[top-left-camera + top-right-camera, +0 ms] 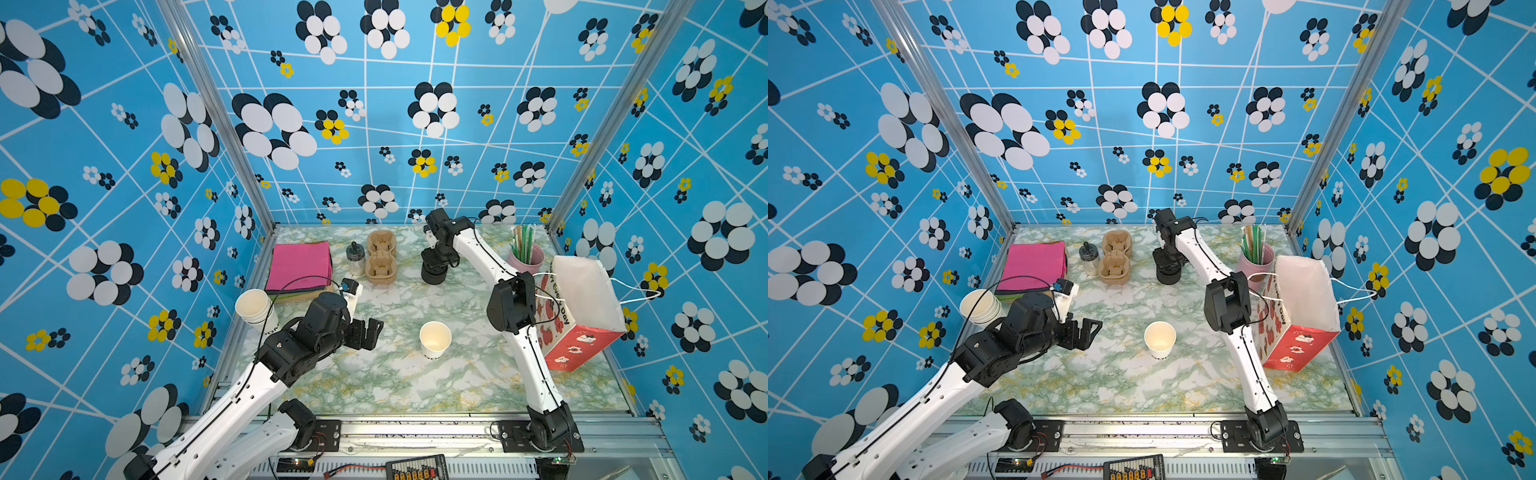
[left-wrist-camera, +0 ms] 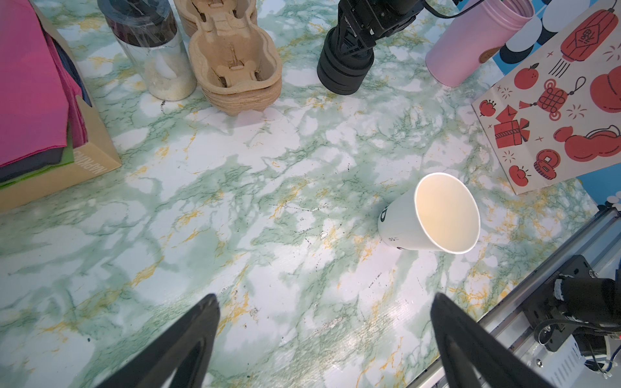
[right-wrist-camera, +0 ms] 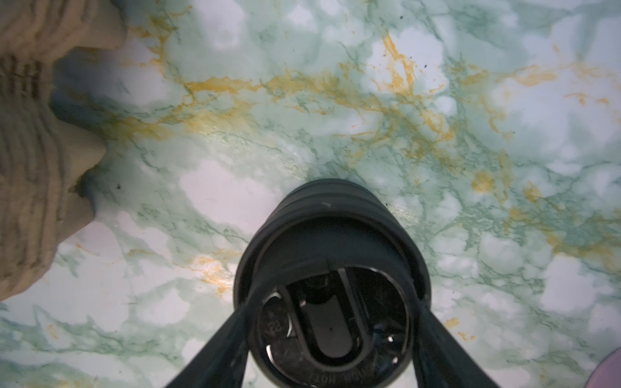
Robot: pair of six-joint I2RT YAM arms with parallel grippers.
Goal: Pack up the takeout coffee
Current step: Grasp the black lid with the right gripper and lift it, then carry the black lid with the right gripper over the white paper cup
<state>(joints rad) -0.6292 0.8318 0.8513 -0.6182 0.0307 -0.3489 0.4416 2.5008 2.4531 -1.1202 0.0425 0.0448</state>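
Right end effector (image 3: 336,302) sits on the stack of black lids (image 1: 432,276) at the back of the tabletop (image 1: 374,382), fingers pinching the top lid (image 3: 336,336) by its rim. The cup (image 1: 435,338) stands upright mid-tabletop, mouth open and no lid on, almost straight forward of that stack. Left end effector (image 1: 368,332) hovers spread wide and empty, to the cup's left and the nearer of the two. My read: the lid must travel forward and land flat on that rim.
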